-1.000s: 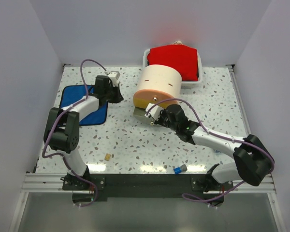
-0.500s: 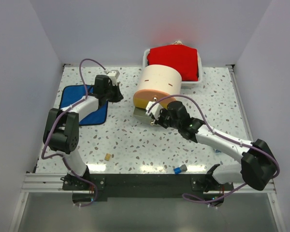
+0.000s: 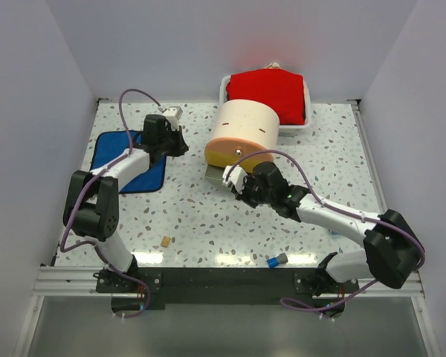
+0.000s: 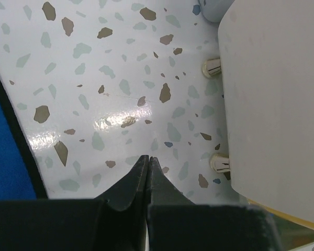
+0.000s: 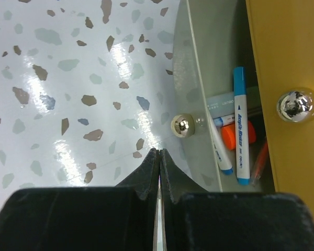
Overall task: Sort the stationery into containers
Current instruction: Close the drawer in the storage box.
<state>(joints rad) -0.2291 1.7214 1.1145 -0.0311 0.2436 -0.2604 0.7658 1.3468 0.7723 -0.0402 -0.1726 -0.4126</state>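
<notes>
Lab test cell: white walls [image 3: 30, 111] enclose a speckled table [image 3: 208, 216].

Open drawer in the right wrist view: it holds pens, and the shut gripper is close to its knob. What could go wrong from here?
1. The right gripper is shut beside the drawer knob; an off-centre push could skew the open drawer or slide the cream unit.
2. The tan eraser and blue-grey cap lie on the table near the front edge; closing now would probably leave them unsorted.
</notes>
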